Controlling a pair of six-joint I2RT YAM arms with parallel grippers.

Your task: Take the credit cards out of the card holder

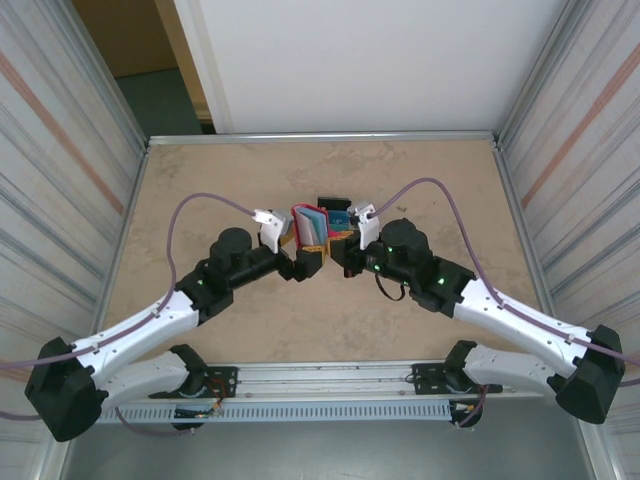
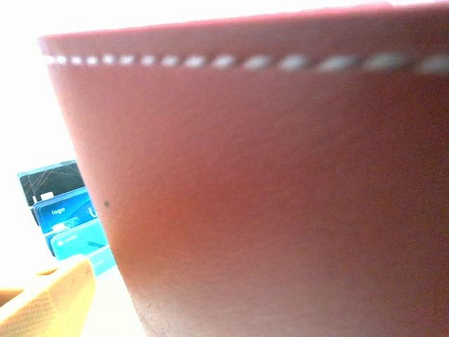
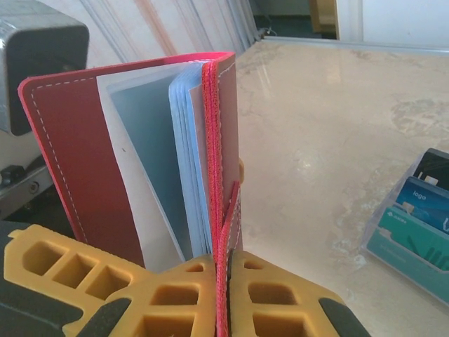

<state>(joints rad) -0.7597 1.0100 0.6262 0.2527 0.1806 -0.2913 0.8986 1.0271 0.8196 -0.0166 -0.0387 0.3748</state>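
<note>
The red card holder (image 1: pixel 303 232) stands upright and spread open between my two grippers. My right gripper (image 3: pixel 224 281) is shut on its right-hand cover, yellow fingers (image 3: pixel 168 295) pinching the stitched edge by the snap tab. Pale bluish sleeves (image 3: pixel 188 161) fan out inside, and a teal-blue face shows through the first one. My left gripper (image 1: pixel 306 262) is open at the left cover (image 2: pixel 266 196), which stands right in front of its camera; one yellow finger (image 2: pixel 49 302) shows at the lower left. Credit cards (image 3: pixel 414 214), blue, teal and dark, stand overlapped in a clear stand on the table beyond the holder (image 2: pixel 63 203).
The beige marbled tabletop (image 1: pixel 220 180) is bordered by a metal frame and corrugated side walls (image 1: pixel 60 150). Purple cables (image 1: pixel 200 200) arc over both arms. The card stand is just behind the grippers.
</note>
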